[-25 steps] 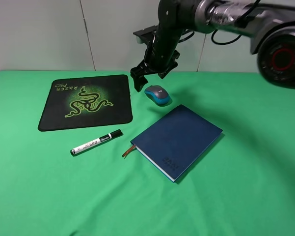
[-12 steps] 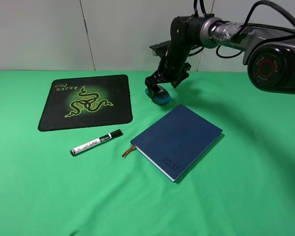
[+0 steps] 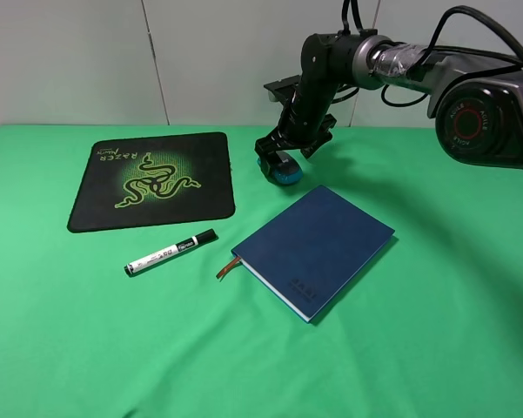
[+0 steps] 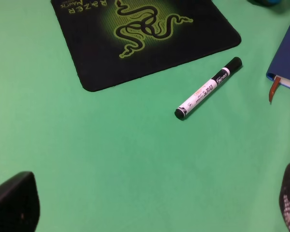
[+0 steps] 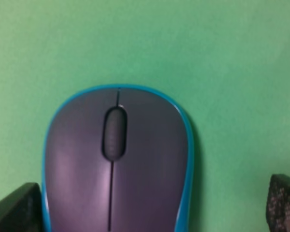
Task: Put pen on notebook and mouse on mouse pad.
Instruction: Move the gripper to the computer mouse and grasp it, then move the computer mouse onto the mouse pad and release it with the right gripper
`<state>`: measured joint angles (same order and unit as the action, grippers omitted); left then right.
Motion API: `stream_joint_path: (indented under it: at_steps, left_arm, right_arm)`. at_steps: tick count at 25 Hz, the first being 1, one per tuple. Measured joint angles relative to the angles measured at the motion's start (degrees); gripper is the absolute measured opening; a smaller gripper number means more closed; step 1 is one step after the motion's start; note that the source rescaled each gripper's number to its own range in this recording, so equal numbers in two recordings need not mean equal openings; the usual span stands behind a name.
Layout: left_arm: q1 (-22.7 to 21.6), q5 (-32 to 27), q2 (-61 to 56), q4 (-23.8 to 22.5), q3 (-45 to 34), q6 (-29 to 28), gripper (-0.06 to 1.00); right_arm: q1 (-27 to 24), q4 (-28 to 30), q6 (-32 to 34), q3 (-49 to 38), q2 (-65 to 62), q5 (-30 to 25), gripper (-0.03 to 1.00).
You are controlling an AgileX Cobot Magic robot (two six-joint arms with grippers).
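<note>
The grey and teal mouse (image 3: 286,175) (image 5: 118,159) lies on the green cloth, to the right of the black mouse pad (image 3: 152,178) (image 4: 135,38). My right gripper (image 3: 278,165) (image 5: 149,208) is down over the mouse and open, one finger on each side; one pad is close against its side and the other stands apart. The pen (image 3: 170,252) (image 4: 208,88) lies in front of the pad. To its right is the navy notebook (image 3: 318,248) (image 4: 287,53). My left gripper (image 4: 152,208) hangs open above bare cloth, away from the pen.
Green cloth (image 3: 87,348) covers the whole table. A grey wall (image 3: 70,61) closes off the back. The right arm (image 3: 400,65) reaches in from the upper right, above the table's far edge.
My right gripper has moved right and down, from above and left of the mouse to straddling it. In the last half second it barely shifted. Pen, notebook and pad have not moved.
</note>
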<state>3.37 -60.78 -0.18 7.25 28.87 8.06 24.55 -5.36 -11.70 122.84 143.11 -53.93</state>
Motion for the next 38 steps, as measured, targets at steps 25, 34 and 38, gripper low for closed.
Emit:
stream_joint_path:
  at_steps: [25, 34, 38]
  left_arm:
    - [0.0, 0.0, 0.0, 0.0, 0.0, 0.0, 1.00]
    - [0.0, 0.0, 0.0, 0.0, 0.0, 0.0, 1.00]
    - [0.0, 0.0, 0.0, 0.0, 0.0, 0.0, 1.00]
  right_arm:
    - [0.0, -2.1, -2.5, -0.1, 0.0, -2.6, 0.05]
    - [0.0, -2.1, -2.5, -0.1, 0.0, -2.1, 0.00]
    - [0.0, -2.0, -2.5, 0.8, -0.4, -4.9, 0.00]
